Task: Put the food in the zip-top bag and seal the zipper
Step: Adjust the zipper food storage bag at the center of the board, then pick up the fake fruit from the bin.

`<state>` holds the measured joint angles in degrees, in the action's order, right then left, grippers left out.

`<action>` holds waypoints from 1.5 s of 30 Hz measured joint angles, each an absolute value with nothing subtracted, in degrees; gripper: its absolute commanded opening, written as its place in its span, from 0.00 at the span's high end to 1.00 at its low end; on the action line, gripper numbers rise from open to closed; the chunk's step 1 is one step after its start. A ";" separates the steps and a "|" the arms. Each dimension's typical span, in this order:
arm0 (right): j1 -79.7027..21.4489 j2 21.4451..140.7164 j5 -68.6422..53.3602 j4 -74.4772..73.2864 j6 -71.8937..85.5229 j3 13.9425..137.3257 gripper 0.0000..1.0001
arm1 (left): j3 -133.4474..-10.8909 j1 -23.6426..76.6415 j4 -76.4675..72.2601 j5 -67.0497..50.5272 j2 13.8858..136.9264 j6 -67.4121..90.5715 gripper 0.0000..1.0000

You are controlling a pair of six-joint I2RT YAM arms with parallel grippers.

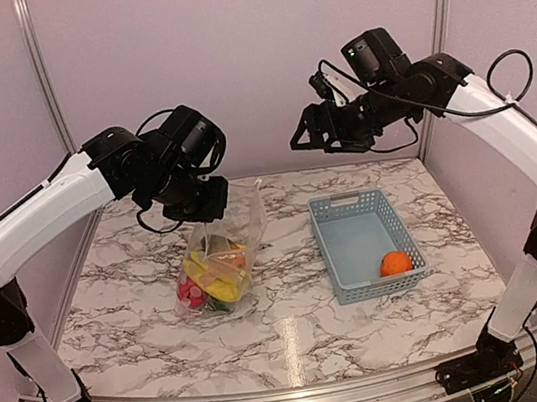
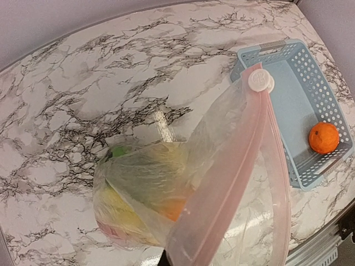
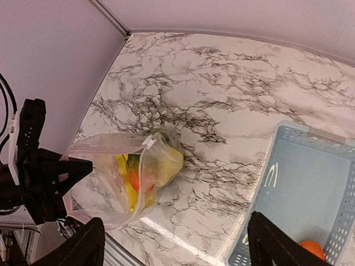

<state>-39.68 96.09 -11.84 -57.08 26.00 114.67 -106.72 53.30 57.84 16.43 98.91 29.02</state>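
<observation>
The clear zip-top bag [image 1: 219, 261] hangs from my left gripper [image 1: 211, 213], which is shut on one end of its mouth, while its bottom rests on the table. Inside lie yellow bananas [image 1: 211, 278], a red-pink ball [image 1: 190, 292] and green pieces. In the left wrist view the pinkish zipper [image 2: 233, 166] runs away from my hidden jaws to a white slider [image 2: 259, 80], and the two strips stand apart. One orange [image 1: 394, 263] sits in the basket. My right gripper [image 1: 302, 138] hovers open and empty, high between bag and basket; in its own view the bag [image 3: 130, 172] lies below left.
The grey-blue slotted basket [image 1: 351, 211] stands right of the bag and holds only the orange [image 3: 310, 249] in its near right corner. Pale lavender walls with metal posts close in the back and sides. The table's metal front rail [image 1: 298, 399] runs along the near edge.
</observation>
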 measured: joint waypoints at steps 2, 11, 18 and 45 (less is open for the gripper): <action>-38.02 90.87 -8.08 -58.35 24.51 108.86 0.02 | -106.69 53.23 57.84 16.40 99.20 28.82 1.00; -32.21 79.46 0.54 -57.89 22.11 75.18 0.10 | -101.38 53.21 56.03 15.35 98.13 28.69 1.00; -30.20 82.74 2.02 -60.03 19.25 70.72 0.18 | -96.82 53.21 53.36 13.89 95.20 29.41 1.00; -28.84 99.04 5.56 -59.99 15.79 68.42 0.30 | -91.94 53.21 49.06 12.01 92.20 29.19 1.00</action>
<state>-28.84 99.04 5.56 -59.99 15.79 68.42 -91.94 53.21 49.06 12.01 92.20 29.19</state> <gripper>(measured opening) 0.771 0.009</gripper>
